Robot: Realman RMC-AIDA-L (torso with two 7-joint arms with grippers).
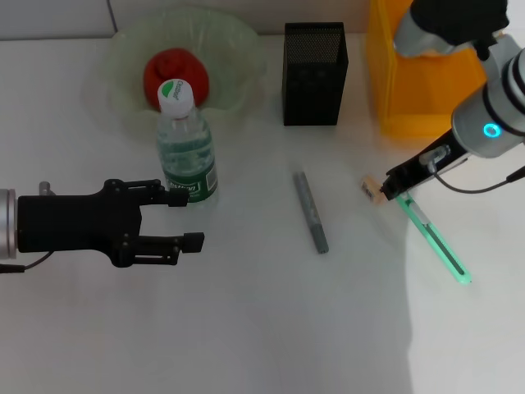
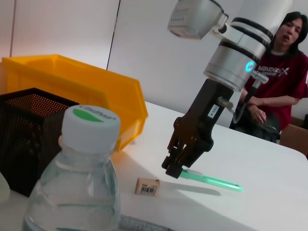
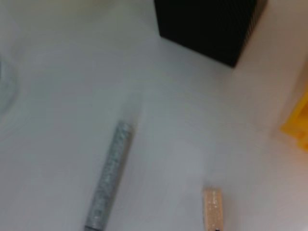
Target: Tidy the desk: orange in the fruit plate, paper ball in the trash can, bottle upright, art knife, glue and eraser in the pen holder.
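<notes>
Eraser (image 1: 371, 190) beside right gripper (image 1: 397, 185), left edge.

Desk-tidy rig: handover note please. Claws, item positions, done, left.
Left claw: open, empty, level beside the water bottle.
Right claw: down at the near end of the green art knife; holding it.
Done: bottle upright; a red-looking fruit sits in the fruit plate.
Left: art knife is held just above the desk, eraser and grey glue stick lie on it, none in the black mesh pen holder.
Paper ball not visible; the yellow bin stands beside the holder.
</notes>
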